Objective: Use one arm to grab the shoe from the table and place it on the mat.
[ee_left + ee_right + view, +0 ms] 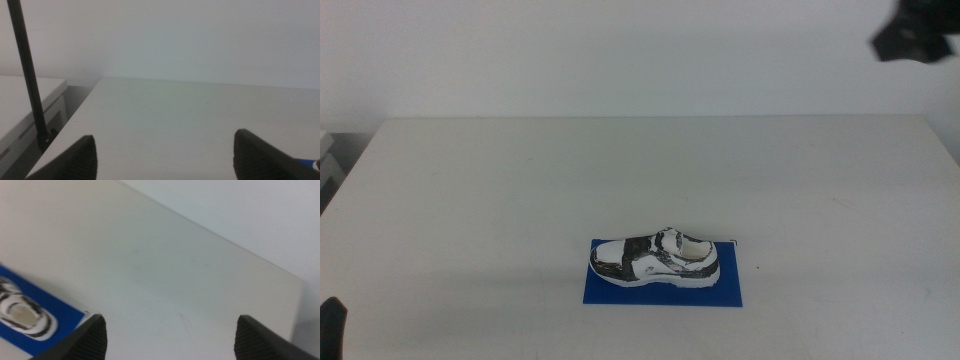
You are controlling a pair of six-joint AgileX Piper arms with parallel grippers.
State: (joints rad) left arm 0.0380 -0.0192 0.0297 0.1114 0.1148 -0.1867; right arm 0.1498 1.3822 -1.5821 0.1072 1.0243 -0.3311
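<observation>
Across the wide white bench (520, 190) nothing stands but the blue mat (665, 292), near the front edge and a little right of centre, with the shoe (655, 258) lying wholly on it, sole down, toe to the left. No container is in view. The shoe looks light, with a stiff sole and soft, yielding upper; the collar rim around the tan insole seems the surest hold. Both arms are well apart from it: right gripper (170, 335) raised, left gripper (165, 155) low; each one's jaws stand apart, empty.

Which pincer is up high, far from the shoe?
The right pincer, raised at the far right; the left pincer sits low at the near-left corner.
</observation>
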